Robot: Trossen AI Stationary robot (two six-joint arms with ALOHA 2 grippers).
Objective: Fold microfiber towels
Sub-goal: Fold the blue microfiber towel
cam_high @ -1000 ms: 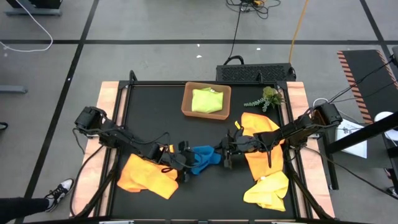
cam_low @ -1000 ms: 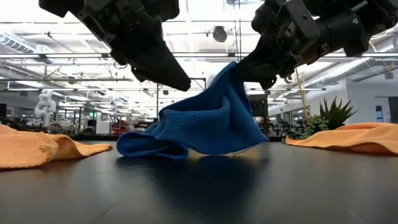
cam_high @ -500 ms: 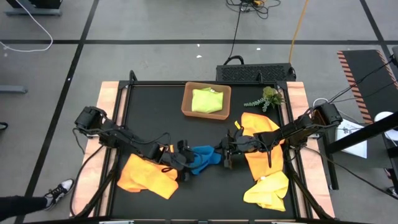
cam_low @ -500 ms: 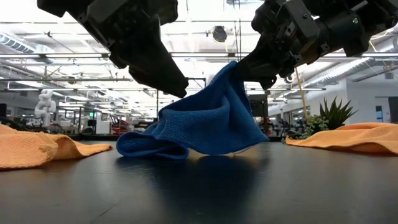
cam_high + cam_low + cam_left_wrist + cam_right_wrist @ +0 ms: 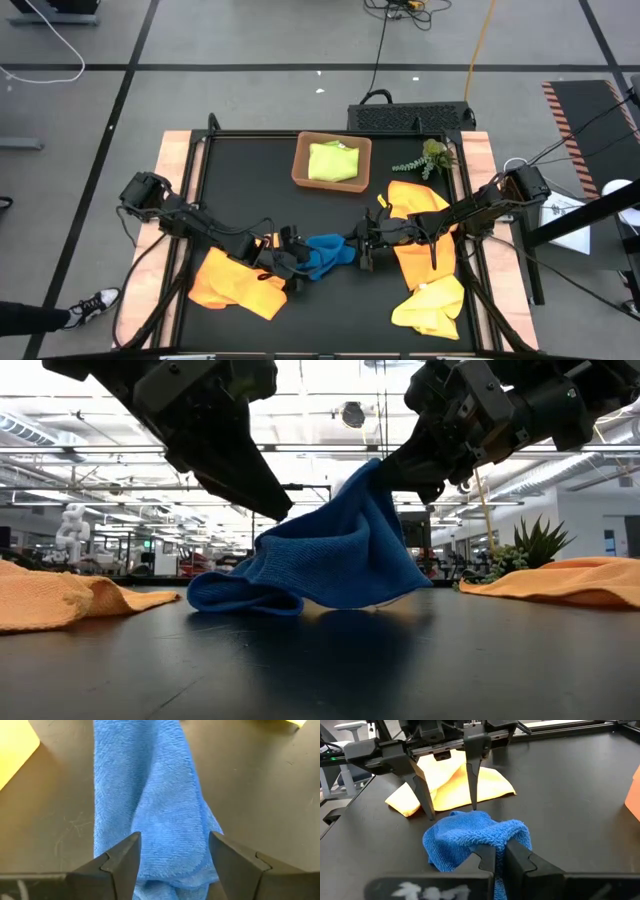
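A crumpled blue towel (image 5: 325, 252) lies at the table's middle front, its left part bunched on the black top (image 5: 240, 592) and its right part drawn up into a peak. My right gripper (image 5: 358, 245) is shut on that peak. My left gripper (image 5: 291, 264) is open just above the towel's left end; in the left wrist view its fingers (image 5: 122, 862) straddle the cloth (image 5: 145, 795) without touching it. A lime green towel (image 5: 333, 162) lies in the brown tray (image 5: 300, 172). My right gripper pinches the blue towel's raised right-hand peak (image 5: 374, 468) between its two shut fingers (image 5: 487, 860). It comes slanting down from the table's right. The cloth there is bunched in several layers. It hangs in folds below the fingers, its lower part resting on the table.
An orange towel (image 5: 235, 280) lies at the front left, under my left arm. Another orange towel (image 5: 415, 225) and a yellow one (image 5: 430, 305) lie at the right. A green plant sprig (image 5: 428, 158) sits beside the tray at the back right.
My left gripper has drawn a little toward the table's left and its fingertip has come slightly lower, staying open over the towel's left end. My right gripper and the blue towel have kept still.
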